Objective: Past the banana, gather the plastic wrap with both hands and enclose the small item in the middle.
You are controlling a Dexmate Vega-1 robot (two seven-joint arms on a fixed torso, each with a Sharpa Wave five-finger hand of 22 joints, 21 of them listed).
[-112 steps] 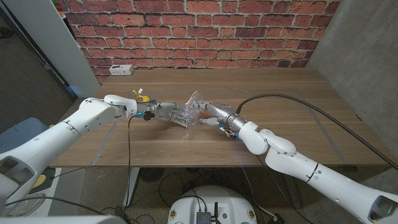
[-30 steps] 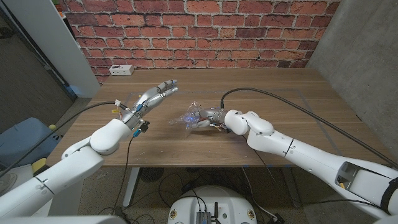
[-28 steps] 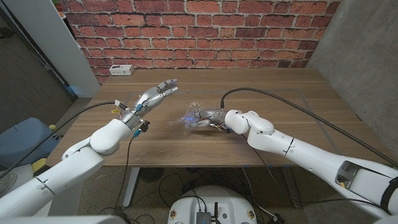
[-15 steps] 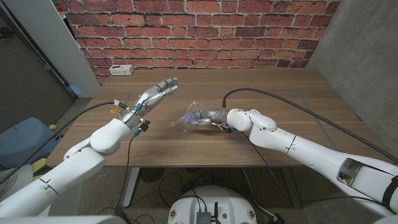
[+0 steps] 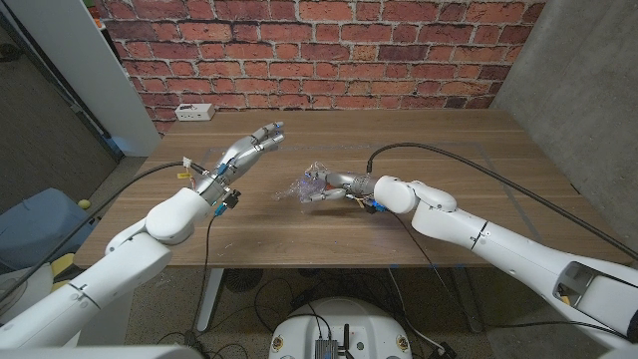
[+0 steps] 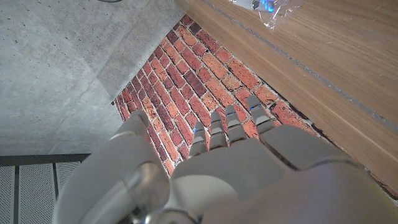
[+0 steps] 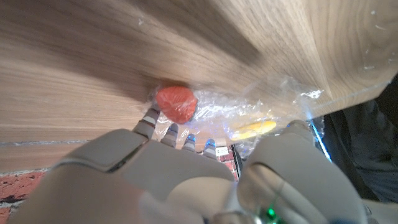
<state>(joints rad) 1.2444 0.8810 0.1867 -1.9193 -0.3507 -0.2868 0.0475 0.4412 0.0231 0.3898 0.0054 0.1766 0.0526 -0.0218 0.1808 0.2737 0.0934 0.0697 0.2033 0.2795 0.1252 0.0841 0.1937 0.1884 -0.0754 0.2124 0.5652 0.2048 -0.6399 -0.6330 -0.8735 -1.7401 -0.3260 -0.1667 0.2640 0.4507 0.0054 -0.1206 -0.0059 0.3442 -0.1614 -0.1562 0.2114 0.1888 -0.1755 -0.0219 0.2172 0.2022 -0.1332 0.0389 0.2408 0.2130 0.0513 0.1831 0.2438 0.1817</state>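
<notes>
A brick wall backs the wooden table (image 5: 449,150), where a white socket strip (image 5: 194,112) lies at the far left corner. The wrap (image 5: 311,182) sits crumpled near the table's middle, and the right hand (image 5: 334,187) is closing on it from its 3 o'clock side. In the right wrist view a small red item (image 7: 176,103) shows bundled in the film at the fingertips (image 7: 169,130), with a yellow bit (image 7: 252,129) that may be the banana beside it under the same film. The left hand (image 5: 249,150) hangs in the air at the wrap's 10 o'clock, well apart from it, released and holding nothing, fingers spread.

With one hand on the film, the risk as I judge it is that the bundle springs back open on its 9 o'clock side. A pull by the right hand alone could drag the wrap across the table and let the red item roll out. Thin film may also slip from smooth fingers, or snag and tear.
</notes>
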